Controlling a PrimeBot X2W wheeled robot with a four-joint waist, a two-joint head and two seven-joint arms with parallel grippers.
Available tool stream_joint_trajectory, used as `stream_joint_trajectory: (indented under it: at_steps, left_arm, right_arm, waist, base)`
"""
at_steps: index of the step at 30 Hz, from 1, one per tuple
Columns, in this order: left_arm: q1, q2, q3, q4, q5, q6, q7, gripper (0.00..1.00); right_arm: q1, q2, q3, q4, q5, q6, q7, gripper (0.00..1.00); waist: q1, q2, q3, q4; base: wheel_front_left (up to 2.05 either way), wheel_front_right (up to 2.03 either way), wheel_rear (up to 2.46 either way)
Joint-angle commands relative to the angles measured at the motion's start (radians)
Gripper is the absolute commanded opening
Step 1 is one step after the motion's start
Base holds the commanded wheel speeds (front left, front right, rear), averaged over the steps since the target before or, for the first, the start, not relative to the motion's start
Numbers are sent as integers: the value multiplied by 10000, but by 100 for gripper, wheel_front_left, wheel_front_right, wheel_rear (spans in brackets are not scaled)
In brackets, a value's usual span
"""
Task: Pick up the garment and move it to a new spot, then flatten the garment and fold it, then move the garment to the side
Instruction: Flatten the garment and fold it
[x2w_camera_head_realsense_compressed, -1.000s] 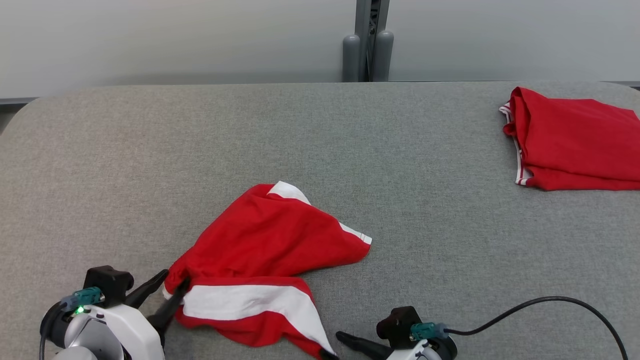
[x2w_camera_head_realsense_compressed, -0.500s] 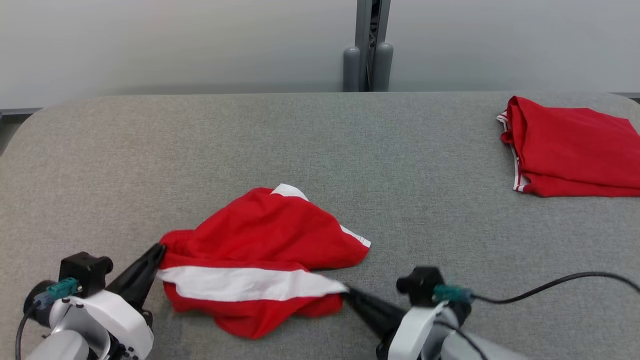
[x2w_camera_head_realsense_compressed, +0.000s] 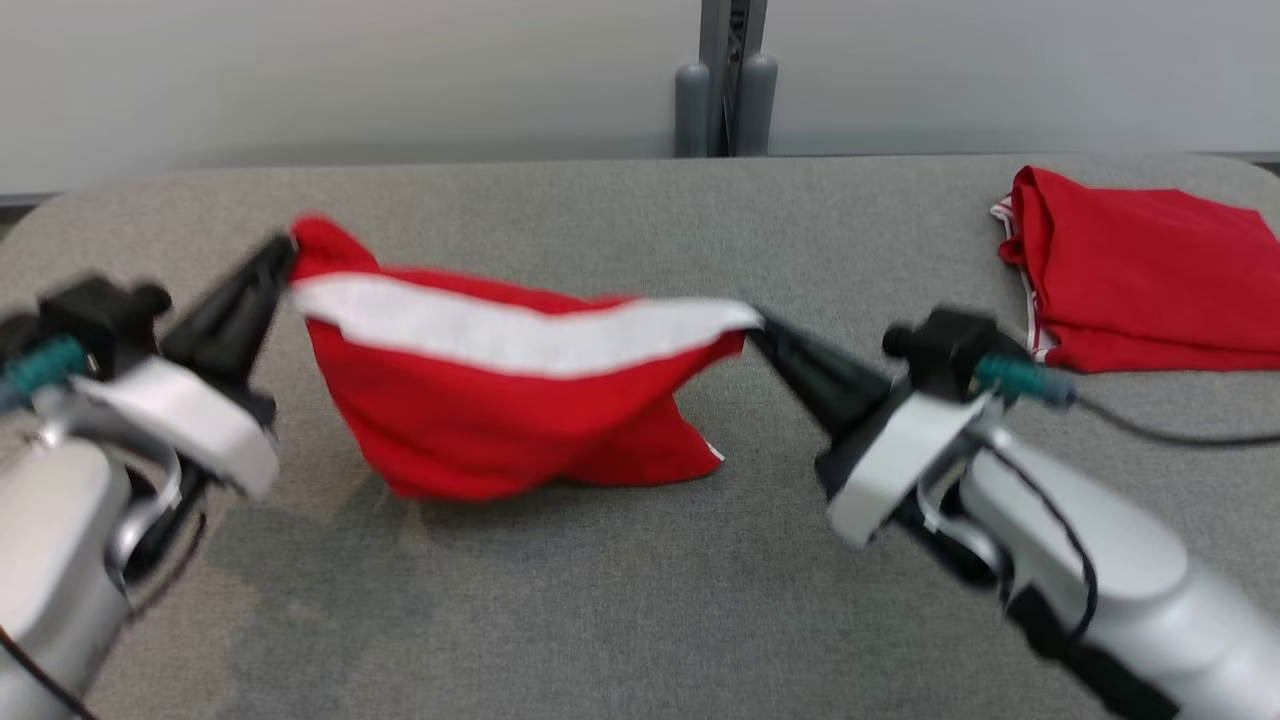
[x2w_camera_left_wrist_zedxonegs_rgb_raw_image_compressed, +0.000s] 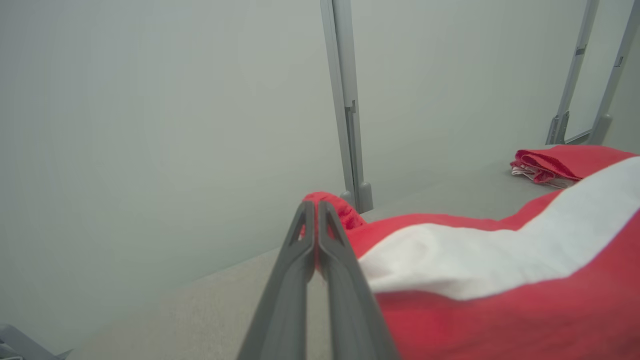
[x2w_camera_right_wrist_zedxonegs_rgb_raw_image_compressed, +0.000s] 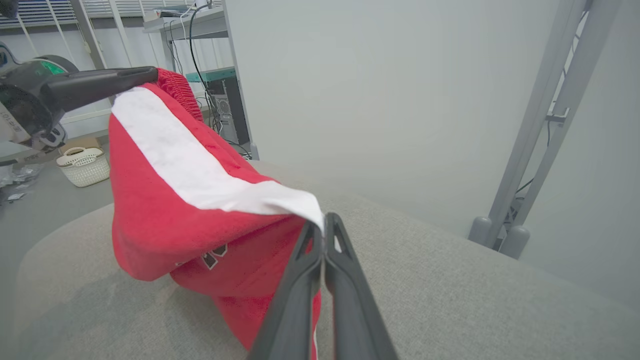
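Two thin pinches carrying the garment (x2w_camera_head_realsense_compressed: 500, 420) — left jaws clenched on its red corner, right jaws clenched on the tip of the white band. Slung between them over mid desk (x2w_camera_head_realsense_compressed: 640, 620), lower folds at or just above the surface. Risks: slipping from a tip grip if pulled tauter; low folds dragging and bunching on the desk — landing crumpled, harder to flatten.

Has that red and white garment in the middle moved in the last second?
Yes. The garment has been lifted and carried forward, its top now level with the folded red pile.
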Motion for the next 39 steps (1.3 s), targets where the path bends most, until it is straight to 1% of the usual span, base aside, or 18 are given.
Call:
stream_joint_trajectory:
  at_steps: [1,2,3,5,6,8,11,14,16,20,22,24,26,27,31,32,35,39]
  left_arm:
    - [-514,26,57,26,14,-40,114,0]
    - [-913,-34,66,59,-50,-82,273,0]
    - [-1388,65,60,67,115,-122,410,0]
    - [-2335,66,11,179,180,-153,738,0]
    - [-2797,-32,92,257,58,-187,873,0]
    - [-3826,29,5,516,228,-222,1255,0]
    - [-5161,-376,162,1043,-238,-264,1748,0]
    - [-6628,-441,202,1648,-289,-273,2077,0]
    - [-7435,-501,-21,2081,6,-287,2188,0]
    - [-8988,-707,-193,2839,237,-290,2184,0]
    - [-9636,-814,-218,3251,303,-283,2130,0]
    - [-10251,-997,-94,3641,305,-215,1995,0]
    - [-10884,-1061,-112,3923,560,-81,1772,0]
    - [-10884,-1061,-112,3923,560,-81,1772,0]
    - [-11526,-1525,-138,4310,694,85,1413,0]
    - [-11574,-1633,-115,4357,661,115,1283,0]
    - [-11572,-1721,-183,4681,713,81,944,0]
    - [-11035,-1818,-110,5265,440,-27,526,0]
  right_arm:
    - [-546,-155,-12,143,22,-3,-22,0]
    - [-991,-211,3,272,110,-3,39,0]
    - [-1389,-142,-1,344,386,-3,102,0]
    - [-2336,-267,-24,643,710,-1,265,0]
    - [-2777,-284,-54,770,955,-3,323,0]
    - [-3669,-292,-123,1066,1541,-3,583,0]
    - [-4962,-287,-294,1552,2365,-3,934,0]
    - [-6277,-184,-374,2208,2820,-3,1219,0]
    - [-7056,-102,-331,2757,2945,-4,1303,0]
    - [-8433,170,-224,3812,2856,-4,1298,0]
    - [-9044,308,-166,4390,2692,-4,1113,0]
    - [-9598,425,-217,5019,2513,-6,846,0]
    - [-10130,520,-196,5618,2286,-8,581,0]
    - [-10130,520,-196,5618,2286,-8,581,0]
    - [-11043,759,-296,6481,1766,-8,104,0]
    - [-11163,844,-301,6563,1628,-6,44,0]
    - [-11113,1050,-163,6553,1217,-4,-52,0]
    - [-10655,967,-118,6136,845,-4,-54,0]
  waist:
    - [0,0,301,-112]
    - [0,0,467,-140]
    - [0,0,663,-201]
    - [0,0,1015,-231]
    - [0,0,1198,-241]
    - [0,0,1596,-271]
    - [0,0,2213,-313]
    - [0,0,2837,-431]
    - [0,0,3134,-514]
    - [0,0,3576,-705]
    - [0,0,3688,-789]
    - [0,0,3750,-846]
    - [0,0,3848,-886]
    - [0,0,3848,-886]
    - [0,0,4117,-806]
    - [0,0,4194,-774]
    - [0,0,4449,-698]
    - [0,0,4683,-644]
  base:
    - [0,0,0]
    - [0,0,0]
    - [0,0,0]
    - [0,0,0]
    - [0,0,0]
    - [0,0,0]
    - [0,0,0]
    - [0,0,0]
    - [0,0,0]
    - [0,0,0]
    - [0,0,0]
    - [0,0,0]
    - [0,0,0]
    - [0,0,0]
    - [0,0,0]
    - [0,0,0]
    - [0,0,0]
    - [0,0,0]
